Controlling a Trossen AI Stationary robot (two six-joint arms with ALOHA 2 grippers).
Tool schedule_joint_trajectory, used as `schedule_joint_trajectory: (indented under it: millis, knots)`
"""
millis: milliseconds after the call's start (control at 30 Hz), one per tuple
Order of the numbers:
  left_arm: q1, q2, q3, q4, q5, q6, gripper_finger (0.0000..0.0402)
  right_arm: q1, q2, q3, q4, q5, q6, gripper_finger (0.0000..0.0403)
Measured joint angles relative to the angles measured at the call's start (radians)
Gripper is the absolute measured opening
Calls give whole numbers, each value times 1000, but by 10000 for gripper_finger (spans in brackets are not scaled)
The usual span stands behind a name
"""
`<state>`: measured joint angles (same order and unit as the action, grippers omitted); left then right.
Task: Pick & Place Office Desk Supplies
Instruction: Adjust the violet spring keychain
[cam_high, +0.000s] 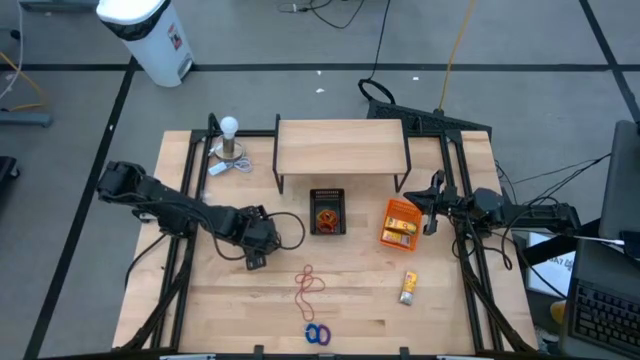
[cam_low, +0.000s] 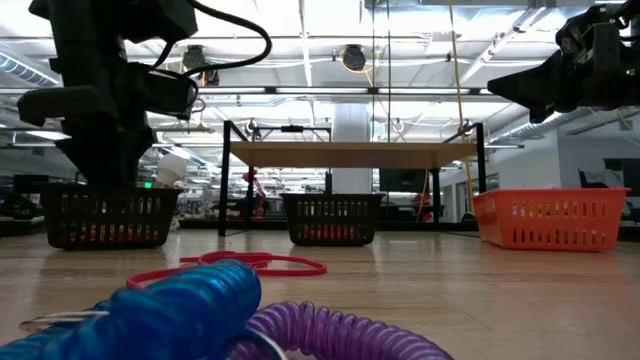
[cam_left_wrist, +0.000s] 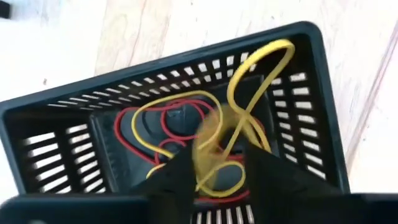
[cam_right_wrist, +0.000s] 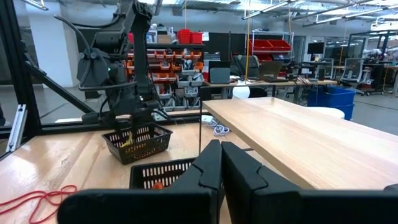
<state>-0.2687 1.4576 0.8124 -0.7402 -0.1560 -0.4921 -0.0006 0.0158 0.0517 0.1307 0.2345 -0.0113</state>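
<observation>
My left gripper (cam_left_wrist: 221, 177) hangs open over a black mesh bin (cam_left_wrist: 43, 137) at the table's left-centre (cam_low: 105, 215). Red and yellow rubber bands (cam_left_wrist: 161, 124) lie on the bin's floor. One yellow band (cam_left_wrist: 208, 146) shows blurred between the fingertips, and its far loop (cam_left_wrist: 273, 50) leans against the bin's wall. In the high view the arm (cam_high: 255, 235) covers this bin. My right gripper (cam_high: 432, 208) (cam_right_wrist: 221, 168) is shut and empty, raised beside the orange bin (cam_high: 400, 223). Red bands (cam_high: 310, 283), blue and purple coil rings (cam_high: 317, 333) and a yellow packet (cam_high: 409, 287) lie on the table. My left gripper points down into the bin with the blurred yellow band (cam_left_wrist: 208, 146) between its fingers (cam_left_wrist: 180, 174). I cannot tell whether the fingers touch the band.
A second black mesh bin (cam_high: 328, 212) holding orange and red items stands mid-table in front of a low wooden shelf (cam_high: 340, 150). A white bulb on a metal base (cam_high: 229, 140) stands at the far left. Bare wood lies along the table's near edge around the loose items.
</observation>
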Motion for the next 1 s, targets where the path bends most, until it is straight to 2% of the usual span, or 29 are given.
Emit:
schedule_joint_trajectory:
  millis: [233,333,433,500,600,733,867,1000]
  knots:
    - [0,-53,95,-85,71,73,229,0,0,0,0,2,-2,0]
    - [-5,-103,146,-140,56,122,250,0,0,0,0,2,-2,0]
    - [-20,-193,174,-149,1,158,250,0,0,0,-1,3,-3,0]
    - [-32,-278,176,-114,-27,206,237,0,0,0,0,3,-3,0]
    - [-59,-448,138,15,-74,284,194,0,0,0,0,4,-3,0]
    - [-83,-668,0,300,-66,411,109,0,0,0,-1,4,-3,0]
    - [-94,-839,-148,434,-78,447,21,0,0,0,-2,4,-3,0]
    - [-107,-1008,-292,524,-170,455,11,0,0,0,-11,1,-1,0]
